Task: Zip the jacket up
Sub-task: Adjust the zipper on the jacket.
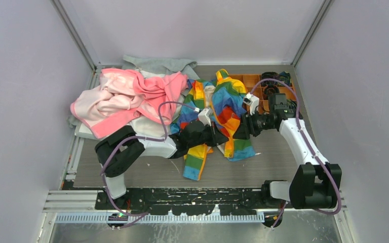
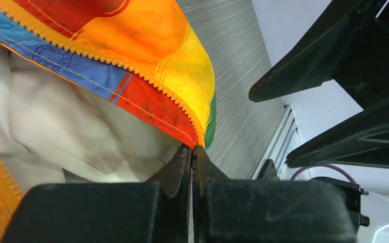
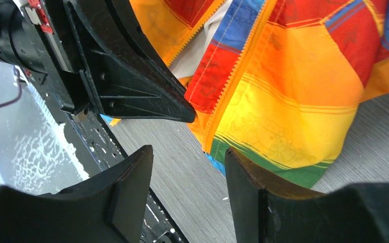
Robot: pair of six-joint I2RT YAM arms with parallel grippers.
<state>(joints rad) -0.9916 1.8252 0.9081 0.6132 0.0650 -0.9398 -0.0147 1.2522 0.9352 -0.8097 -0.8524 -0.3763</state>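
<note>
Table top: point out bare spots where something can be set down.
Bare grey table lies near-right, between the rainbow-striped soft jacket and the white right arm. The crumpled pink garment and orange plastic tray crowd the back.

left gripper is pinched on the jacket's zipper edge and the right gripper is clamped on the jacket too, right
Not the right one. The right gripper is open, its jaws apart with nothing between them, as the right wrist view shows. The left gripper is indeed shut on the zipper edge of the jacket.
</note>
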